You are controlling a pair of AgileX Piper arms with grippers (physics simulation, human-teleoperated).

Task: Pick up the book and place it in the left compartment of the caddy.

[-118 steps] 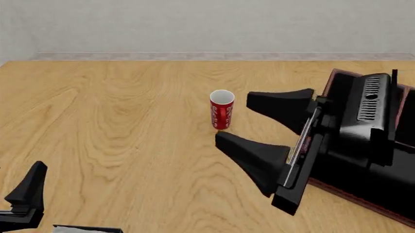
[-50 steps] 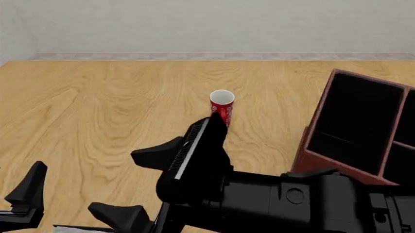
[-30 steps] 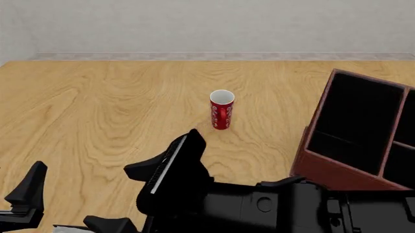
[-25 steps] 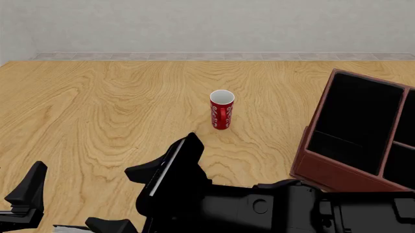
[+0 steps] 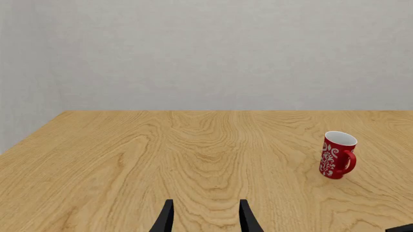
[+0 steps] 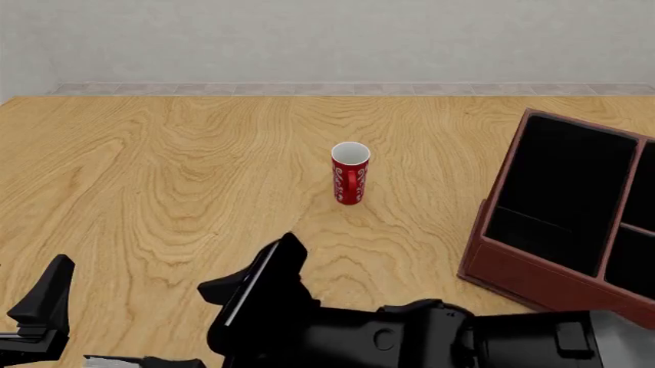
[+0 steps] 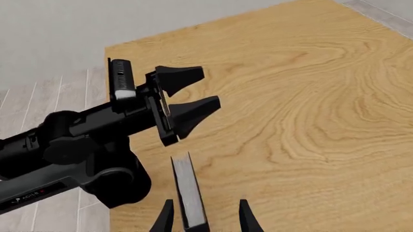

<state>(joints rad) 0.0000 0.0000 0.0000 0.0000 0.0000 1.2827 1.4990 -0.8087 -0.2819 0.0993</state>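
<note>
The book shows in the right wrist view point(image 7: 187, 189) as a thin slab with pale page edges, lying between my right gripper's fingertips. In the front view only a white sliver of the book point(image 6: 115, 359) shows at the bottom edge. My right gripper point(image 7: 204, 218) is open and straddles it; it also shows in the front view point(image 6: 199, 326). My left gripper point(image 7: 210, 88) is open and empty beside the book, and one of its fingers point(image 6: 46, 297) shows in the front view. The caddy point(image 6: 511, 268) stands at the right, its left compartment point(image 6: 557, 195) black-lined.
A red mug point(image 6: 350, 173) stands upright mid-table, also in the left wrist view point(image 5: 337, 155). The right arm's black body point(image 6: 430, 337) fills the bottom of the front view. The table's left edge point(image 7: 116, 145) runs close behind the left arm.
The right arm has swung from over the caddy to the near left and sunk lower, its open gripper coming down around the book. The left gripper has not moved.
</note>
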